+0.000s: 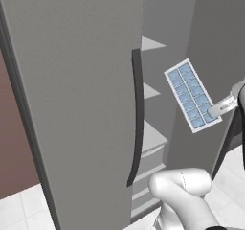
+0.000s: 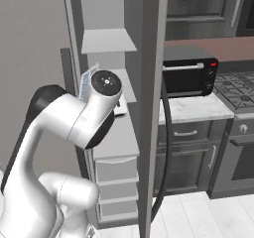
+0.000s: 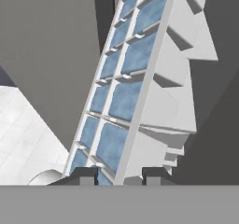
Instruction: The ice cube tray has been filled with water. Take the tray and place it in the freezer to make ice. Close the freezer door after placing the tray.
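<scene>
Your fingers [image 3: 119,175] are clamped on the near end of the ice cube tray [image 1: 193,95], one dark tip on each side of its long rim at 6 o'clock in the hand view. From there the tray runs away from you toward 12 o'clock, its pale-blue water [image 3: 125,100] facing the camera. In the left base view it hangs in the air, steeply tilted, in the gap of the open freezer [image 1: 153,138], and looks level with the middle white shelves [image 3: 184,83], though depth is hard to judge. The freezer door [image 1: 81,104] stands open at 3 o'clock, its dark handle [image 1: 137,119] nearest you. Level the tray before you push in, so no water spills. Aim for a bare shelf and set it flat before you let go.
</scene>
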{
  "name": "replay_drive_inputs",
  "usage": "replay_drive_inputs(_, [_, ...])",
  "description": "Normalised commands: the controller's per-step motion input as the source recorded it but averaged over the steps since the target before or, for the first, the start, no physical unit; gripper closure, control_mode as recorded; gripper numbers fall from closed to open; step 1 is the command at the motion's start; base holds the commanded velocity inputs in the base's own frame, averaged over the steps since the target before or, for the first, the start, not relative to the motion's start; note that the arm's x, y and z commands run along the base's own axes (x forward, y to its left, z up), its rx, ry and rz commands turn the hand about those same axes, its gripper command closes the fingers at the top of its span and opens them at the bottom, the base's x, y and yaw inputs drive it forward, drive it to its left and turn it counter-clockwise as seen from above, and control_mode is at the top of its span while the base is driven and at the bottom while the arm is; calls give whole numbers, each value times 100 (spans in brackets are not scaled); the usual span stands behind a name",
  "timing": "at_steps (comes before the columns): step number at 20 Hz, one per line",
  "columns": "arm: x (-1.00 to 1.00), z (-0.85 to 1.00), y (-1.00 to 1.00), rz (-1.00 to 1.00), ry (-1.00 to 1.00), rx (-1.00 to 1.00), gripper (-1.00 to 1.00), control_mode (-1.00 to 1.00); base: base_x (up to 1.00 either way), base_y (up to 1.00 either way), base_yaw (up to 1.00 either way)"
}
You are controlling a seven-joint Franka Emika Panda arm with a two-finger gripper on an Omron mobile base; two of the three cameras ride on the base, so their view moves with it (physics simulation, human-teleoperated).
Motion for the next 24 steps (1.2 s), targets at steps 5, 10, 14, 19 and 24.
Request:
replay_drive_inputs(5, [26, 32, 0, -3, -5, -17, 100, -100, 0, 0, 0])
replay_drive_inputs(10, [20, 25, -4, -1, 0, -10, 100, -100, 0, 0, 0])
replay_drive_inputs(14, [21, 18, -13, 0, 0, -2, 100, -100, 0, 0, 0])
replay_drive_inputs(19, [21, 13, -11, 3, 0, 0, 100, -100, 0, 0, 0])
replay_drive_inputs(24, [40, 6, 0, 5, 0, 0, 100, -100, 0, 0, 0])
